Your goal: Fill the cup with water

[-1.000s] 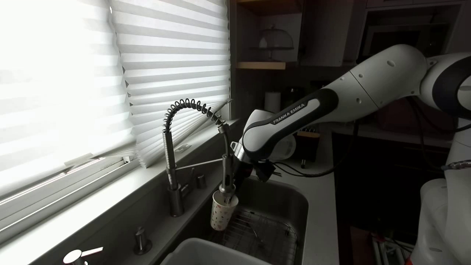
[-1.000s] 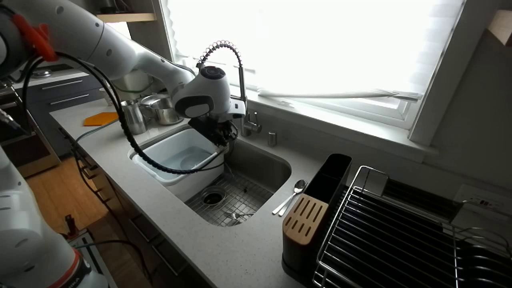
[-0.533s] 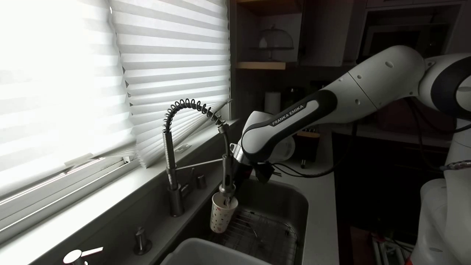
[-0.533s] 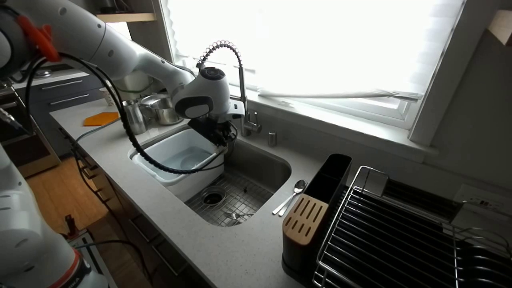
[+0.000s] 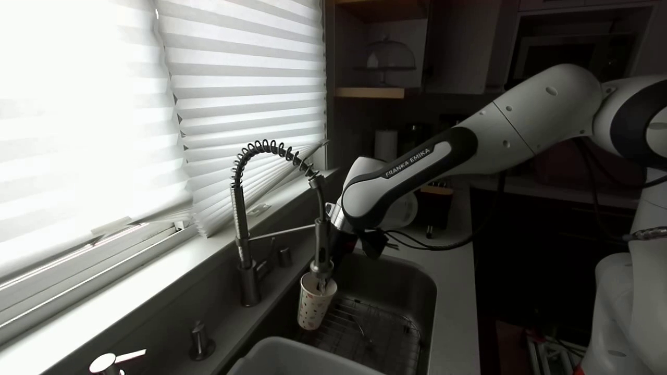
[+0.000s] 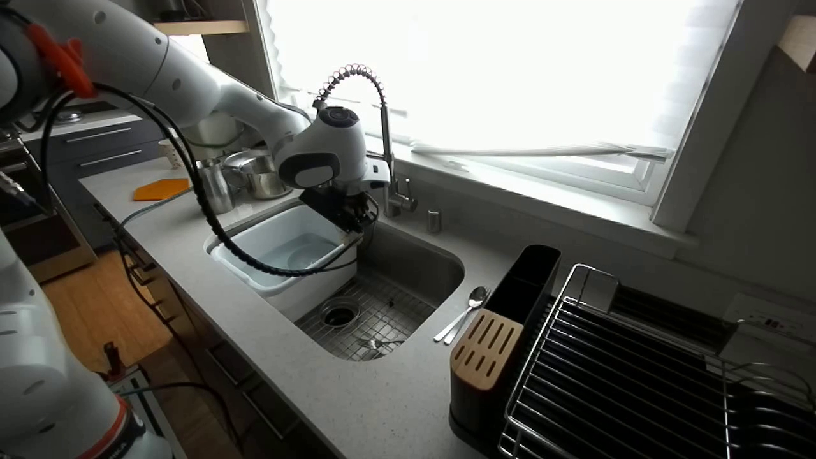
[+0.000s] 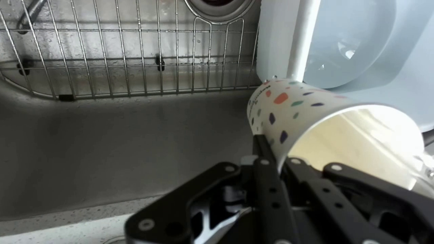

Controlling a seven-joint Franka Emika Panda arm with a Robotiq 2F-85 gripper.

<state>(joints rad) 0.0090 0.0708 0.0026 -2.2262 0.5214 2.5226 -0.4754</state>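
Note:
The cup (image 5: pixel 313 308), cream with coloured flecks, hangs tilted above the sink (image 5: pixel 401 271), its mouth just under the faucet's spray head (image 5: pixel 321 247). A clear stream of water runs from the head into the cup. In the wrist view the cup (image 7: pixel 291 105) leans with its mouth toward the lower right. My gripper (image 7: pixel 276 152) is shut on the cup's wall, one finger outside and the other inside the rim. The water level inside cannot be made out. In an exterior view the gripper (image 6: pixel 358 220) is dark and the cup is mostly hidden.
A white tub (image 6: pixel 236 255) with water in it fills one side of the sink, close beside the cup. A wire rack (image 7: pixel 118 61) lies on the sink floor. A utensil holder (image 6: pixel 484 357), dish rack (image 6: pixel 605 357) and spoon (image 6: pixel 468 309) are on the counter.
Over the first half second the arm and cup have sunk very slightly. Since then nothing has visibly moved. Water runs into the cup throughout.

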